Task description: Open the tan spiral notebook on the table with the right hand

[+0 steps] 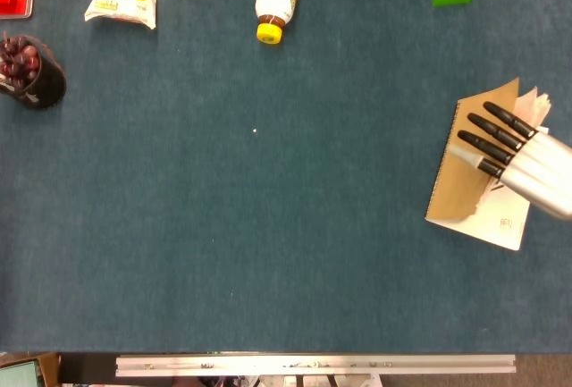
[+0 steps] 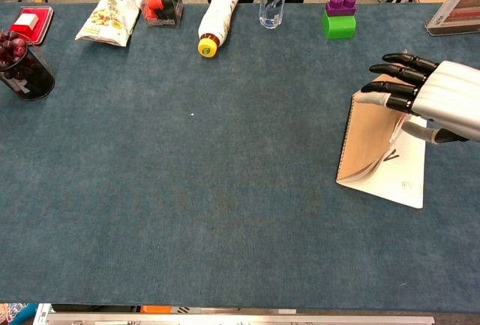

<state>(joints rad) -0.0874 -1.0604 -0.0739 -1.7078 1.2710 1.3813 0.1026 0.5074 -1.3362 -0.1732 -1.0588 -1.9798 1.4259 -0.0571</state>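
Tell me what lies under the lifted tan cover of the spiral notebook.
Under the tan cardboard cover, white pages show, one with a dark mark. The right robot hand holds the cover up; pages nearer the spiral stay hidden.

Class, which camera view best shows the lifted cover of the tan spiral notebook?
The chest view: the tan spiral notebook has its cover raised off the white page, the right hand over it. The head view looks straight down on the notebook, so the lift flattens and the fingers cover part.
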